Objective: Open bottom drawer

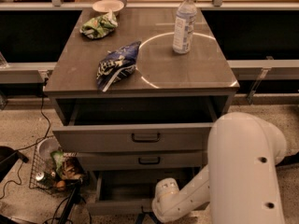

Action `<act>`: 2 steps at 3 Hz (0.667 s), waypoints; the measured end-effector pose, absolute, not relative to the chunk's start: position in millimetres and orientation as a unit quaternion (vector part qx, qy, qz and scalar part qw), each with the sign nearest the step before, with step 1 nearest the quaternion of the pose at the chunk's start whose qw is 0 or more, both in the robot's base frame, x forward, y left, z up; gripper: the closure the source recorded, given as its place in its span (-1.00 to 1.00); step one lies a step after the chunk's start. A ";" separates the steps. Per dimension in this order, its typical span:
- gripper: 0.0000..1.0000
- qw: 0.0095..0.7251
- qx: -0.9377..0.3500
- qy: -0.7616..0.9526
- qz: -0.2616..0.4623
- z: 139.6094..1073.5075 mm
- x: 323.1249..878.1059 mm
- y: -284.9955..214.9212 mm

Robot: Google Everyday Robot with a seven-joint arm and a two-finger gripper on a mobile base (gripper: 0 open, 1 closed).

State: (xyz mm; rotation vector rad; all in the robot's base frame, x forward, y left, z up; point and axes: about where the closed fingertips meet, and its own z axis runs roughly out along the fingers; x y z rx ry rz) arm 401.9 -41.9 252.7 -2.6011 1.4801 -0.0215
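So the bottom drawer [117,206] is pulled out at the near foot of the desk [196,73], and you can see down into its grey inside. The hand [142,217] sits low at the near edge of the view, right by that drawer's front lip, with the fat white arm [243,171] curling in from the right. Can't tell if the hand is open or closed. The middle drawer [149,160] looks shut, and the top drawer [131,139] sticks out a bit. On the desk are a blue snack bag [117,65], a green bag [98,26], a water bottle [184,22] and a small bowl [108,6] at the far edge. A wire basket [51,171] of junk sits on the floor to the left.
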 end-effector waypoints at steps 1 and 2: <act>1.00 0.090 -0.872 0.480 -0.029 290.9 383.8 -62.7; 1.00 0.112 -0.861 0.494 -0.045 305.5 387.4 -90.0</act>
